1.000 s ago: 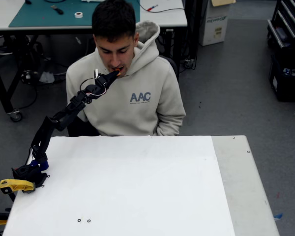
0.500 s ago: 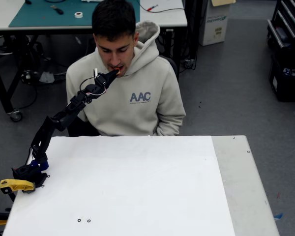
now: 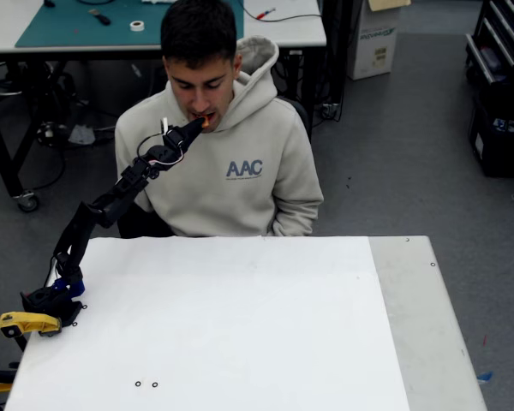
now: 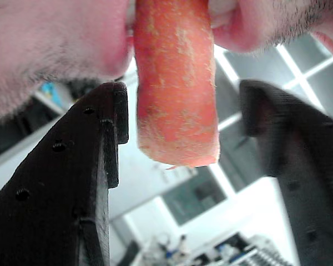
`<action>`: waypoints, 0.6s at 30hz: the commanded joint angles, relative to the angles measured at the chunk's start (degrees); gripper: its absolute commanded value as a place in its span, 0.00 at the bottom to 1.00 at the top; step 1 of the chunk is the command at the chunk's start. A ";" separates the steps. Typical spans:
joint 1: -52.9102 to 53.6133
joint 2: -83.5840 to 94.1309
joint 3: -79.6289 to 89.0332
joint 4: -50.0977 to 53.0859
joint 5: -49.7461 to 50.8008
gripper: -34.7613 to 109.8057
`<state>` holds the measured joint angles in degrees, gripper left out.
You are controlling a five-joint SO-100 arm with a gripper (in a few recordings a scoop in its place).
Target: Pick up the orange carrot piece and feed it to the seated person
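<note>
The seated person point(image 3: 240, 180), in a light beige hoodie, sits behind the white table with head tipped down. My black arm reaches up from the table's left edge, and its gripper point(image 3: 197, 129) is at the person's mouth. The orange carrot piece point(image 3: 205, 122) shows as a small orange spot at the lips. In the wrist view the carrot piece point(image 4: 176, 83) hangs with its upper end between the person's lips point(image 4: 72, 39). My gripper point(image 4: 183, 91) stands open around it, with a gap between the carrot and each dark finger point(image 4: 108, 127).
The white table point(image 3: 240, 325) has a grey strip point(image 3: 420, 325) along its right side. A yellow clamp part point(image 3: 26, 324) sits at the arm's base on the left edge. A workbench with a green mat point(image 3: 77, 21) stands behind the person.
The gripper has opened wider around the carrot piece at the person's mouth. The arm's lower links and the person's pose look the same.
</note>
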<state>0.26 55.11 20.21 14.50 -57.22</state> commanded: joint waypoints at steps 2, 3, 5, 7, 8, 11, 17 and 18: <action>0.35 3.60 -4.57 -0.79 -0.70 0.43; 0.35 3.60 -4.57 -0.79 -0.70 0.43; 0.35 3.60 -4.57 -0.79 -0.70 0.43; 0.35 3.60 -4.57 -0.79 -0.70 0.43; 0.35 3.60 -4.57 -0.79 -0.70 0.43; 0.44 3.60 -4.57 -0.79 -0.70 0.43; 1.23 3.60 -4.57 -0.79 -0.70 0.43; 1.32 3.69 -4.57 -0.79 -0.70 0.43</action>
<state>0.88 55.11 20.21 14.50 -57.22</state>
